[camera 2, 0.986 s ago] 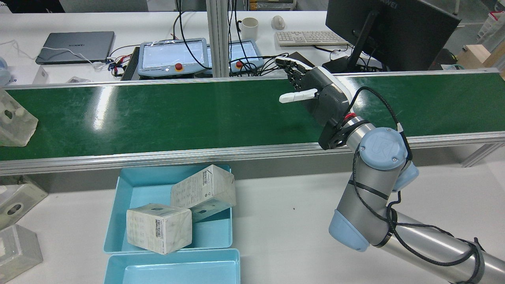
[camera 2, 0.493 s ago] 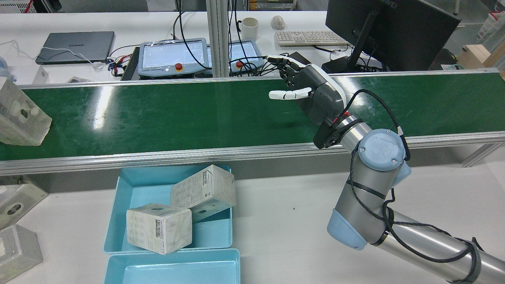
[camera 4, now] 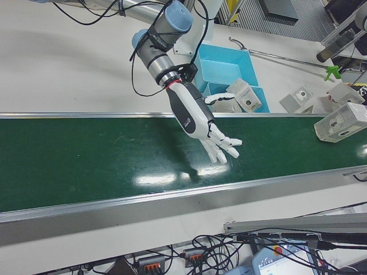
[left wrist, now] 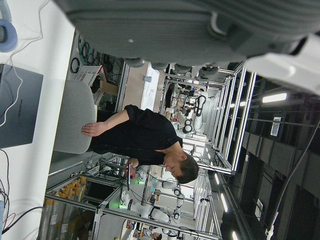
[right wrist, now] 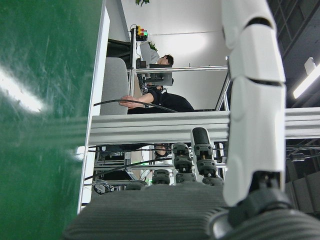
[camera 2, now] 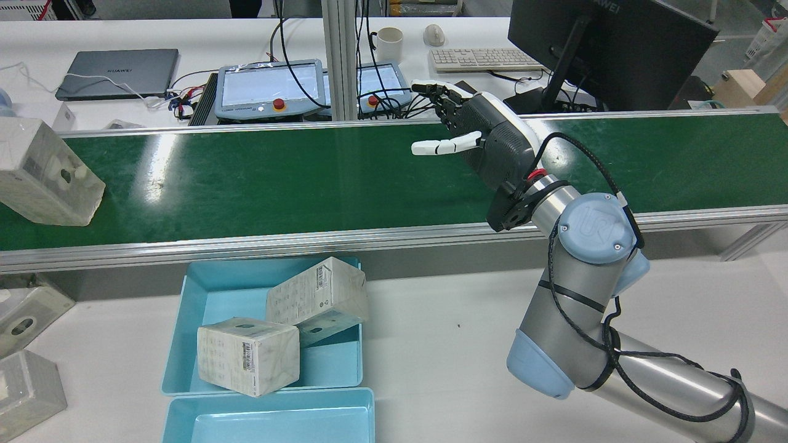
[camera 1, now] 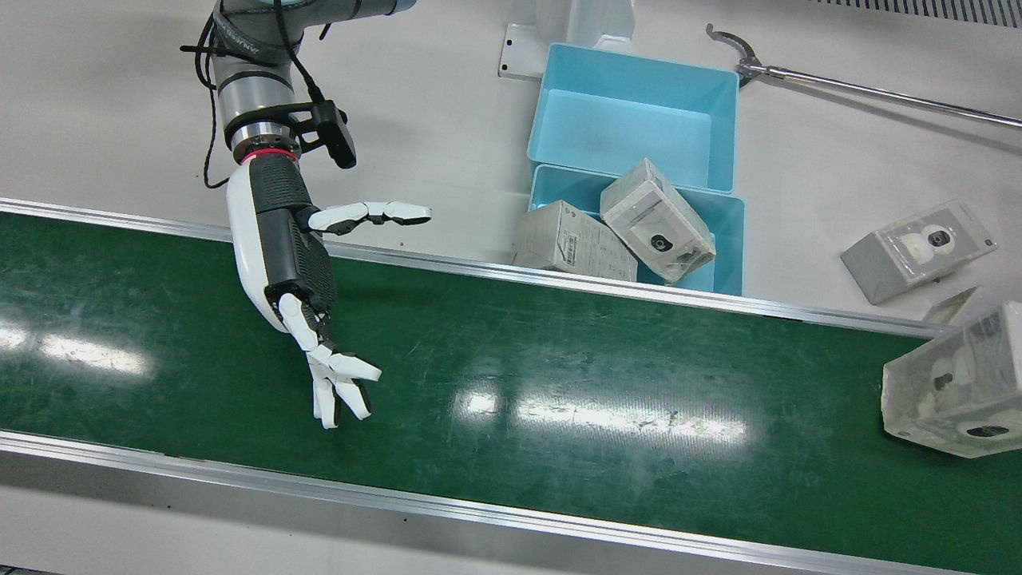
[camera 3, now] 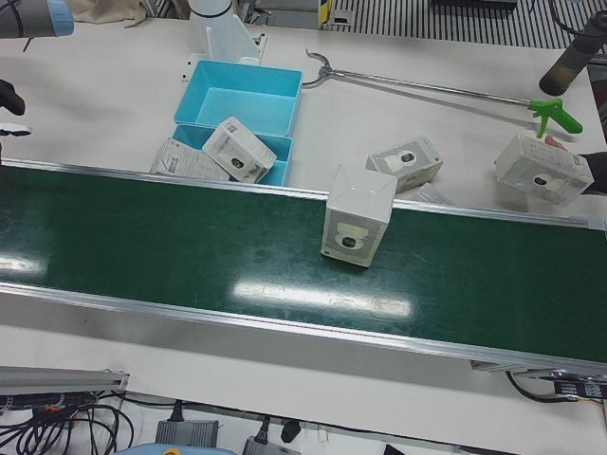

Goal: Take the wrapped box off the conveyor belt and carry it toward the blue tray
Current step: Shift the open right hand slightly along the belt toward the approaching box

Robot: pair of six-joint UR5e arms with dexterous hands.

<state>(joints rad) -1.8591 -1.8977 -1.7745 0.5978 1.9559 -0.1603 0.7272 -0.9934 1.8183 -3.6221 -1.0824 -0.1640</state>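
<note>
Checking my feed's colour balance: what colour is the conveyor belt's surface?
Dark green conveyor belt, with glare patches; clearest in the front view.

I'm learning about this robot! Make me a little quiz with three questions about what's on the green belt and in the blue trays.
1. True or false: the robot's white and grey right hand is holding a box.
2. How many wrapped boxes lie in the light blue plastic tray nearest the belt?
3. Choose one: the clear-wrapped box on the green conveyor belt is A) directly under the hand, B) far along the belt from the hand, C) inside a tray.

Key: 1. False; its fingers are spread over the green conveyor belt, holding nothing. 2. Two. 3. B.
</note>
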